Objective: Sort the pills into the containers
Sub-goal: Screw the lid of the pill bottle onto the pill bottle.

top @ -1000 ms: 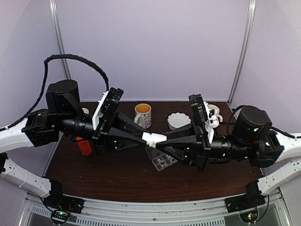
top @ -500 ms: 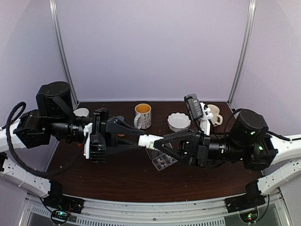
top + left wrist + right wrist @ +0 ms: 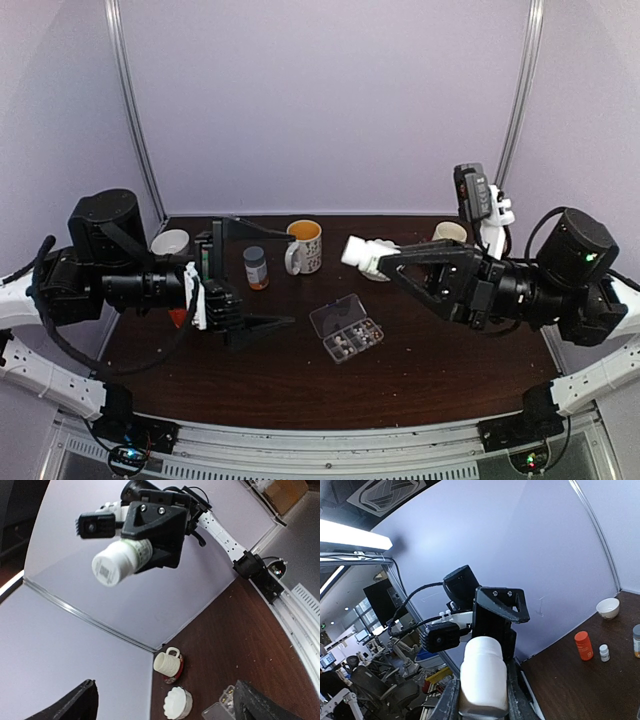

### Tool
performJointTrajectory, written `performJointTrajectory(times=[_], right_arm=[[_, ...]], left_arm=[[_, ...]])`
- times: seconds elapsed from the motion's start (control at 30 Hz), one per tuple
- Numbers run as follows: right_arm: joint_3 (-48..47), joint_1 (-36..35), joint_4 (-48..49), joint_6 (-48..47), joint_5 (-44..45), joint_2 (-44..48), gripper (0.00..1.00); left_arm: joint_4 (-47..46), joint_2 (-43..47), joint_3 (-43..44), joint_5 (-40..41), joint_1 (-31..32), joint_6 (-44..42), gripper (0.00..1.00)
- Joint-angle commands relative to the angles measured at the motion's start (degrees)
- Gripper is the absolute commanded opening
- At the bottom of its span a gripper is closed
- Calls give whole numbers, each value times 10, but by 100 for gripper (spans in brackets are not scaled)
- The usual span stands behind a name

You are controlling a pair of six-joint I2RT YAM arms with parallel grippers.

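The pill box (image 3: 346, 328) is a flat clear case lying mid-table with one lid open. Small pale pills (image 3: 352, 341) show in its near compartments. My right gripper (image 3: 378, 262) is shut on a white bottle (image 3: 357, 251), held on its side in the air above the table. In the right wrist view the white bottle (image 3: 482, 680) fills the space between the fingers (image 3: 449, 700). My left gripper (image 3: 293, 278) stands wide open and holds nothing, left of the box. From the left wrist, the white bottle (image 3: 120, 560) hangs far off, and the pill box (image 3: 225, 703) sits by one finger (image 3: 257, 705).
An amber vial (image 3: 256, 268), a yellow-lined mug (image 3: 304, 245) and a white fluted bowl (image 3: 388, 255) stand behind the box. A cream cup (image 3: 450, 232) is back right, a white bowl (image 3: 170, 242) back left, and an orange bottle (image 3: 583, 645) and small white bottle (image 3: 604, 652) stand near it.
My left gripper has let go of the white bottle, opened wide and drawn back to the left. The right arm has carried the bottle right and toward the back.
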State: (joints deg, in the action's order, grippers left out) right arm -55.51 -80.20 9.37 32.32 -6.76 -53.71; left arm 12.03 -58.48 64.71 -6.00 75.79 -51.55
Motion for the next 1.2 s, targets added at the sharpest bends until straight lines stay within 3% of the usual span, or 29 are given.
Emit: performJointTrajectory(times=[0.0, 0.2, 0.37, 0.47, 0.63, 0.9, 1.17], right_arm=[[-27, 4, -90, -160, 50, 22, 0], [-35, 3, -114, -276, 46, 20, 0], [-45, -13, -120, -353, 76, -10, 0], [-44, -30, -112, -405, 99, -21, 0], [-59, -55, -117, -473, 139, -43, 0], [-77, -70, -102, -514, 148, -67, 0], [-82, -71, -111, -517, 156, -73, 0]], left_arm=[[-116, 61, -58, 74, -2, 282, 97], [-115, 46, -22, 37, -2, 627, 98], [-79, 10, 13, -10, -13, 818, 98], [-111, 18, -9, -49, -27, 912, 98], [-155, 26, -35, -101, -46, 997, 97], [-144, -33, -9, -185, -47, 1063, 71], [-158, -47, -4, -198, -47, 1070, 67]])
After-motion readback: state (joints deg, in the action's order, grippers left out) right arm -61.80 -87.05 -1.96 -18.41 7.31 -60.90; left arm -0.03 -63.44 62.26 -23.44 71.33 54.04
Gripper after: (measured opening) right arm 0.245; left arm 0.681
